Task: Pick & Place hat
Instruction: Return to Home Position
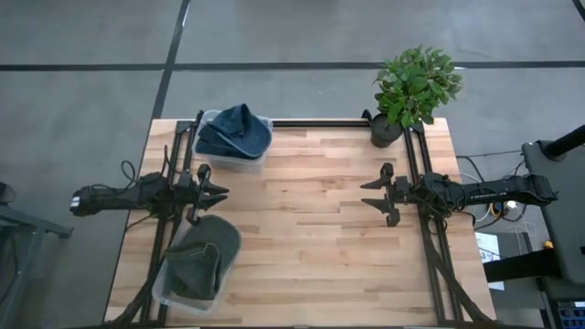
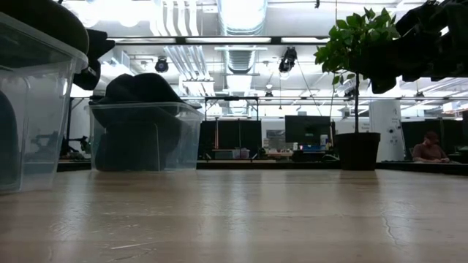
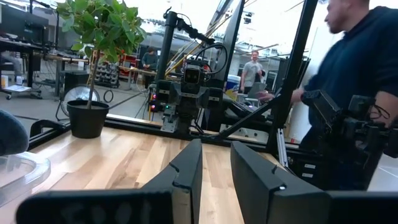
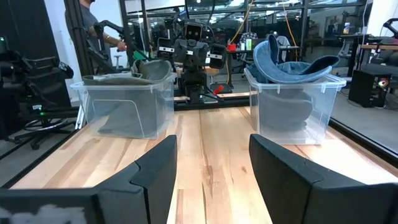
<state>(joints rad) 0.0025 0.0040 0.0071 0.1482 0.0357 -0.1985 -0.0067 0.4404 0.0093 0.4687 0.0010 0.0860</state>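
Note:
A blue hat (image 1: 236, 130) lies heaped in a clear bin (image 1: 260, 153) at the table's far left; its brim sticks up over the rim in the right wrist view (image 4: 292, 61). A dark olive hat (image 1: 207, 249) fills a second clear bin (image 1: 163, 291) at the near left, draped over its rim (image 4: 134, 73). My left gripper (image 1: 216, 193) hovers open between the two bins, above the table. My right gripper (image 1: 371, 194) is open at the table's right half, facing the left one (image 4: 213, 168). The left fingers show a narrow gap (image 3: 216, 177).
A potted plant (image 1: 409, 90) stands at the far right corner (image 2: 358, 80). Bare wood lies between the two grippers (image 1: 292, 228). Black frame rails run along both sides. A person in a dark top (image 3: 364, 68) stands beyond the table's right side; others are farther back in the room.

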